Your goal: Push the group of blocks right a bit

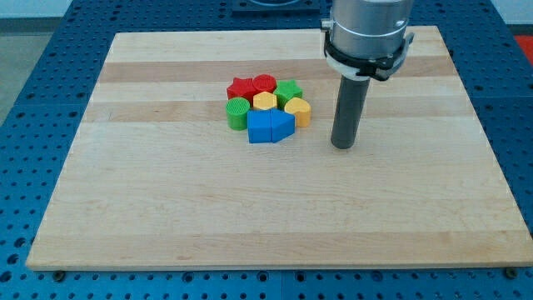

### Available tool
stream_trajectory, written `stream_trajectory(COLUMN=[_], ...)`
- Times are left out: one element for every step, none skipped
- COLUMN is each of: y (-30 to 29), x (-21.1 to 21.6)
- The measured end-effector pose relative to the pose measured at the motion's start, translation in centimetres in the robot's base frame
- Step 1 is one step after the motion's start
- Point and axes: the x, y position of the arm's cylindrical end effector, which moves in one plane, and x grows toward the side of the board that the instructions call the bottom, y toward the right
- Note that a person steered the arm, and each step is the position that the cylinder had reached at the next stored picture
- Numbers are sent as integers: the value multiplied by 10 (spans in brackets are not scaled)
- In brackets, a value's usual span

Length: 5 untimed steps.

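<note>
A tight group of blocks sits on the wooden board [166, 217], a little left of the middle. It holds a red star [241, 87], a red round block [265, 83], a green star [289, 92], a yellow hexagon [265, 102], a yellow block [298, 110], a green cylinder [237, 112], a blue cube [261, 127] and a blue block [283, 123]. My tip [343, 146] rests on the board to the right of the group, a short gap from the yellow block and the blue block.
The arm's grey body [367, 33] hangs over the board's upper right part. A blue perforated table [33, 125] surrounds the board on all sides.
</note>
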Motion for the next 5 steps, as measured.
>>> stream_trajectory(y=[0, -6, -31, -67, -113], x=[0, 3, 16, 18, 18])
